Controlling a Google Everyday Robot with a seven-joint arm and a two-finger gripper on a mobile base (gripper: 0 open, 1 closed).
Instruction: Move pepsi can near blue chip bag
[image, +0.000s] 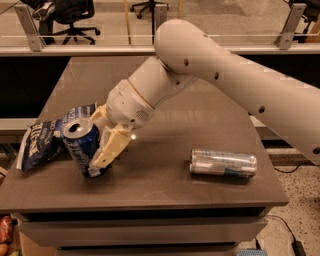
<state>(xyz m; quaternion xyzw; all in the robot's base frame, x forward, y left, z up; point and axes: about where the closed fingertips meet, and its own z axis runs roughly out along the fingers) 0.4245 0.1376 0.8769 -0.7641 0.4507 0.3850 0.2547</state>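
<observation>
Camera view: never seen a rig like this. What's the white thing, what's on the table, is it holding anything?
There is one picture, from a single camera looking down at a dark table; where the camera is mounted cannot be told. The big white shape is a robot arm reaching in from the right. At its end is the gripper, a two-finger clamp, low over the table's left part. It is shut on the pepsi can, a dark blue can held tilted with its silver top up. Just left of the can lies the blue chip bag, wrinkled, at the table's left edge. A slim silver can lies on its side at the right, apart from the rest.
</observation>
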